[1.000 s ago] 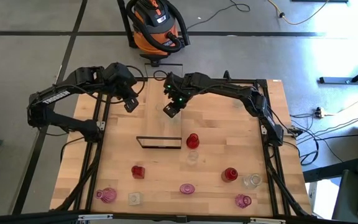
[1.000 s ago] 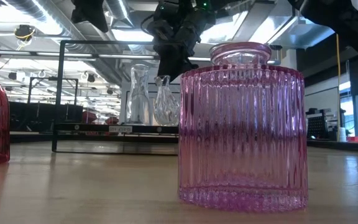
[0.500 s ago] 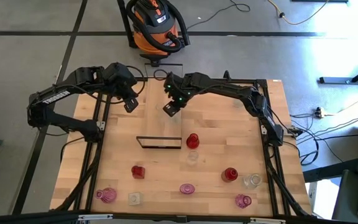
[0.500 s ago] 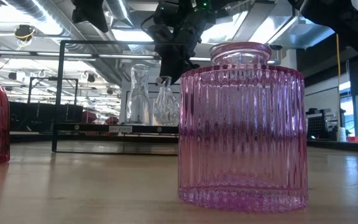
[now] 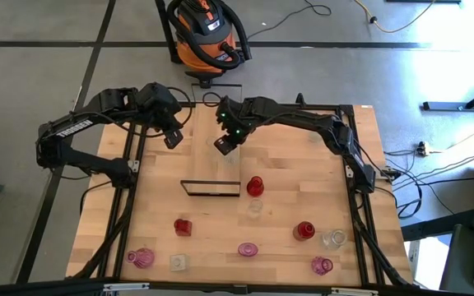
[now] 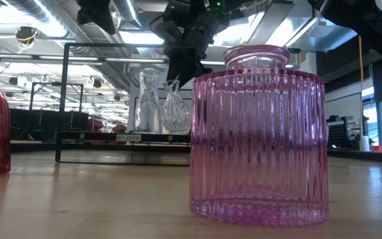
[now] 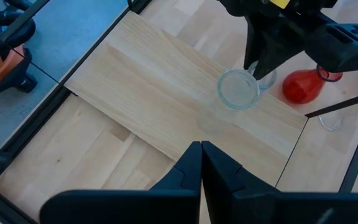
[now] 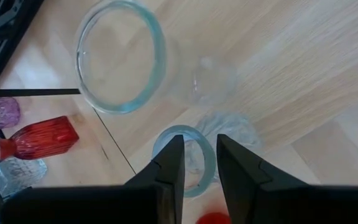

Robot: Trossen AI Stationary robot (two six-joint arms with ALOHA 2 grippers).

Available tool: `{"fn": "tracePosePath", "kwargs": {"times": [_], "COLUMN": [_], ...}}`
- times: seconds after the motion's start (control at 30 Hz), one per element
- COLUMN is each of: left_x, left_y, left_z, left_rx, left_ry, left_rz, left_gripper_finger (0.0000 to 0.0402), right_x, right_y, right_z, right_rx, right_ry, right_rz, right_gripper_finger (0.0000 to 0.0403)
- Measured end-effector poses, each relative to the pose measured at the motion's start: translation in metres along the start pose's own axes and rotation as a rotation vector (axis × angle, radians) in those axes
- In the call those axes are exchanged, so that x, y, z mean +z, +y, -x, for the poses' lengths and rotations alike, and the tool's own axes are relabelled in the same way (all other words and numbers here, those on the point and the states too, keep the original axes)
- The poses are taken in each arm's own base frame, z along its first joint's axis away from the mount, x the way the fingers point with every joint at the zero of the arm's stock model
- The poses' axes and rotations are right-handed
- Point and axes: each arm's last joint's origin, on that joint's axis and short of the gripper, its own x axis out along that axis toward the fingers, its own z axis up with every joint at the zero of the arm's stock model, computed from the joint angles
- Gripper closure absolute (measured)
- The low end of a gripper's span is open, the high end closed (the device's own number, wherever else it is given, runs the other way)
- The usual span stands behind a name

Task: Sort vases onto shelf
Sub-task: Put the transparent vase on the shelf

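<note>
From where I stand, the left end effector (image 5: 172, 138) hangs over the far left part of the desk (image 5: 336, 164), its two fingers pressed together on nothing. In its wrist view the shelf (image 7: 166, 99) runs away as a pale plank, and the fingers sit near the plank's edge, well short of the glass standing on it.

Moving right, the right end effector (image 5: 223, 145) hovers above the right side of the shelf's middle. Its fingers (image 8: 241, 171) are a little apart and straddle the rim of a small clear vase (image 8: 188, 158); I cannot tell whether they touch the glass. In the low view that vase (image 6: 175, 109) stands on the shelf, leaning slightly, with the end effector right at its mouth. Just beside it stands a taller clear vase (image 6: 148, 99), upright, its wide mouth open to the wrist camera.

Past the shelf's black frame (image 5: 211, 188), a red vase (image 5: 255, 186) stands on the desk just beside the frame's right corner.

Along the near edge, from left to right, are a pink vase (image 5: 141, 257), a red one (image 5: 183, 226), a pink jar (image 5: 248, 249), another red vase (image 5: 304, 231) and a clear one (image 5: 332, 238).
</note>
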Motion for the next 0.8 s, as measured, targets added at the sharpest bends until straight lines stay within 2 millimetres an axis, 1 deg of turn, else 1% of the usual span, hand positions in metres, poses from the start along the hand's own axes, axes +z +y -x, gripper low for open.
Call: {"fn": "tracePosePath", "kwargs": {"times": [0.47, 0.67, 0.8], "left_x": [0.0, 0.0, 0.0], "left_y": [0.0, 0.0, 0.0], "left_z": [0.0, 0.0, 0.0], "left_rx": [0.0, 0.0, 0.0], "left_ry": [0.0, 0.0, 0.0], "left_rz": [-0.021, -0.021, -0.02], "left_gripper_finger": [0.0401, 0.0401, 0.0401], "right_x": [0.0, 0.004, 0.005], "right_y": [0.0, 0.007, 0.009], "right_z": [0.001, 0.017, 0.023], "right_rx": [-0.003, 0.01, 0.007], "right_ry": [-0.006, -0.048, -0.055], "right_rz": [0.055, 0.115, 0.132], "right_gripper_finger": [0.0324, 0.0324, 0.0324]}}
